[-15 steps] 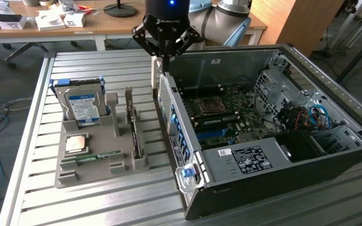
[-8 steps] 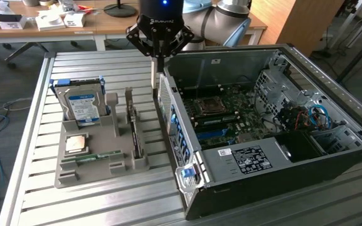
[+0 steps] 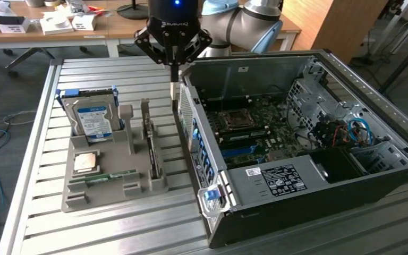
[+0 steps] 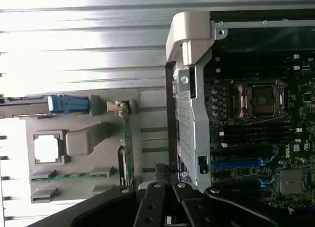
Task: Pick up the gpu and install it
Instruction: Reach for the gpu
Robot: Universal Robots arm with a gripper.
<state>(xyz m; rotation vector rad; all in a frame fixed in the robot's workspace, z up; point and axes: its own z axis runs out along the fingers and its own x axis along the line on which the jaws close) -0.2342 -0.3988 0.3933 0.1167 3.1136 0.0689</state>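
The gpu [image 3: 151,144] stands on edge in the grey holder [image 3: 104,186] on the surface [image 3: 34,223], beside the open computer case [image 3: 296,175]. The gripper [image 3: 174,94] hangs near its far end, fingers pressed together, empty. The card looks light, stiff and fragile (bare circuitry), so I'd pinch it by the top edge.

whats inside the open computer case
A motherboard with a CPU socket, blue slots and blue cables. A labelled grey box covers whatever lies beneath it.
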